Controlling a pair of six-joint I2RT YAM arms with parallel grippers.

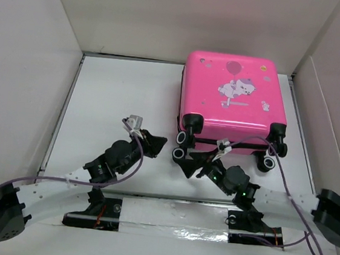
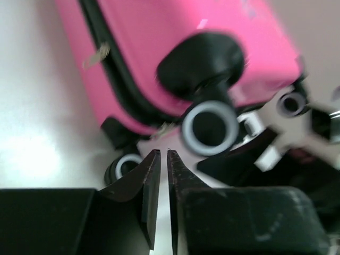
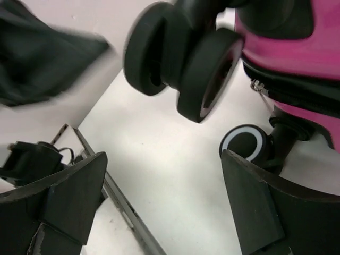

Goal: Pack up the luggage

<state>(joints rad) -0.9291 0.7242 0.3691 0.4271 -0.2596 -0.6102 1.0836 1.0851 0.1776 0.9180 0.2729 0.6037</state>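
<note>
The luggage (image 1: 234,91), a hot-pink hard-shell suitcase with a cartoon animal and balloon print, lies flat and zipped closed at the back right, with its black wheels (image 1: 180,154) facing the arms. My left gripper (image 1: 159,143) sits just left of the near-left wheels. In the left wrist view its jaws (image 2: 163,152) are shut to a thin slit with nothing between them, pointing at a grey-rimmed wheel (image 2: 210,127) under the pink shell (image 2: 186,32). My right gripper (image 1: 189,164) is open below the same corner. Its jaws (image 3: 163,154) are spread wide over bare table, beside wheels (image 3: 207,69) of the luggage (image 3: 297,48).
White walls enclose the table on the left, back and right. A metal rail (image 1: 61,116) runs along the front edge and shows in the right wrist view (image 3: 117,196). Purple cables trail from both arms. Silver tape (image 1: 171,231) covers the front edge between the bases.
</note>
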